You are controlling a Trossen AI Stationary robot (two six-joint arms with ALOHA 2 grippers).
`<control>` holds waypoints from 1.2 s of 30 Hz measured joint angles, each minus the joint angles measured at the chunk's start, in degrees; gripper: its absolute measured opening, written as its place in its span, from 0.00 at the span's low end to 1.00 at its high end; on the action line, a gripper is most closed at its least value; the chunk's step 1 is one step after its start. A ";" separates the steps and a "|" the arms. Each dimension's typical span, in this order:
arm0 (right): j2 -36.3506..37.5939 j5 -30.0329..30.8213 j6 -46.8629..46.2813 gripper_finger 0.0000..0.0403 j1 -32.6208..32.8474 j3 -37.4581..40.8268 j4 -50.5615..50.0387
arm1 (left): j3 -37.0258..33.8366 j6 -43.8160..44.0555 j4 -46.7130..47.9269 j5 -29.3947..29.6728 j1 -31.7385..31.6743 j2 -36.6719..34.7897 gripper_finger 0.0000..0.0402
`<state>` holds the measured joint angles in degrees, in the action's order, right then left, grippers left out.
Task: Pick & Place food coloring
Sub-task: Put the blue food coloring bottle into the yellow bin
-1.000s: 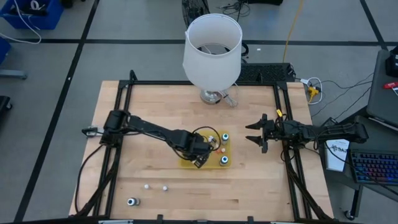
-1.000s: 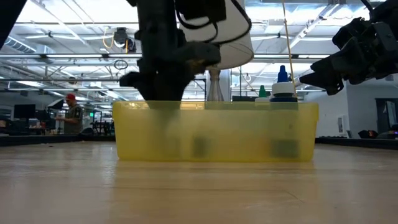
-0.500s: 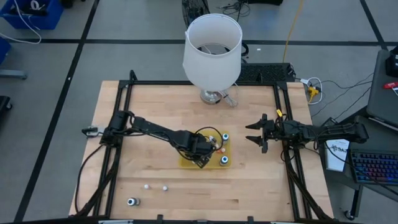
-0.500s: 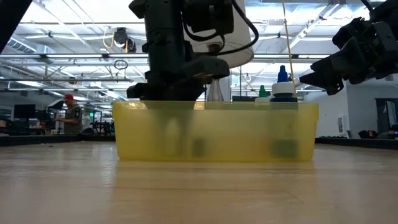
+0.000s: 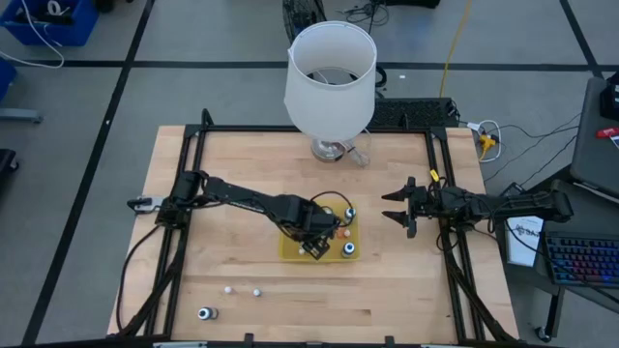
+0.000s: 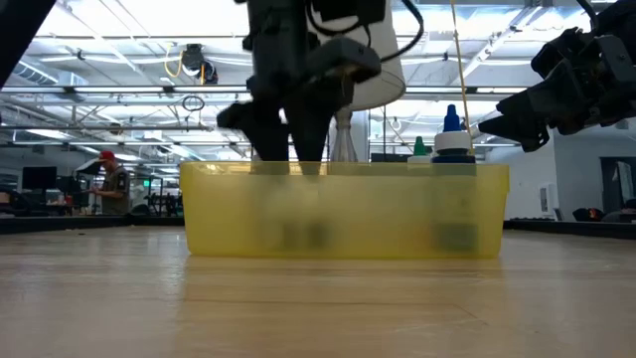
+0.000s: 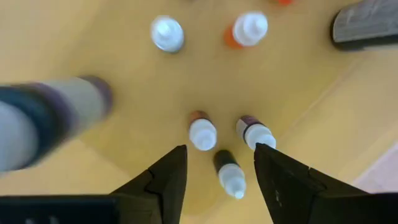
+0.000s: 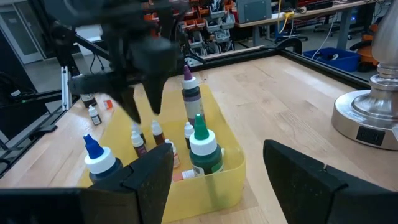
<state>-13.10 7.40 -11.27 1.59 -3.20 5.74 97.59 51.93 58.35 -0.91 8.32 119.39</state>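
Observation:
A yellow tray (image 5: 290,253) lies mid-table. Several food coloring bottles stand in it: tiny white-capped ones (image 7: 202,132) (image 7: 255,132) (image 7: 230,174) and taller ones with green (image 8: 200,146), blue (image 8: 99,158) and purple (image 8: 191,93) caps. My left gripper (image 5: 314,237) hangs over the tray pointing down and is open. Its fingertips (image 6: 288,159) are at rim height, above the tiny bottles and clear of them. My right gripper (image 5: 398,208) waits open and level near the table's right edge.
A big white lampshade on a metal base (image 5: 331,68) stands at the far edge. Two tiny white bottles (image 5: 228,288) (image 5: 257,289) and a white-teal topped one (image 5: 205,312) lie loose near the front left. Bare wood surrounds the tray.
My left gripper has opened and risen from inside the tray to rim height, drifting a little toward the table's right edge. The tiny bottle it let go of stays standing on the tray floor.

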 joint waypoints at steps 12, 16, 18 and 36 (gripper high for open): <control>0.02 0.00 0.00 0.59 -0.01 0.00 0.00 | 12.55 2.67 11.99 -1.84 6.35 -0.20 0.44; 0.02 0.00 0.00 0.59 0.00 0.00 0.00 | 12.67 5.26 11.80 -3.85 13.50 -0.20 0.44; 0.02 0.00 0.00 0.59 0.00 0.00 0.00 | 12.67 9.46 11.67 -2.41 17.28 -0.20 0.44; 0.02 -0.01 0.00 0.59 -0.01 0.00 -0.01 | 3.11 43.69 15.27 6.85 30.58 -0.11 0.44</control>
<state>-13.08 7.39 -11.27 1.58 -3.20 5.73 100.70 95.62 73.62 5.94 38.90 119.28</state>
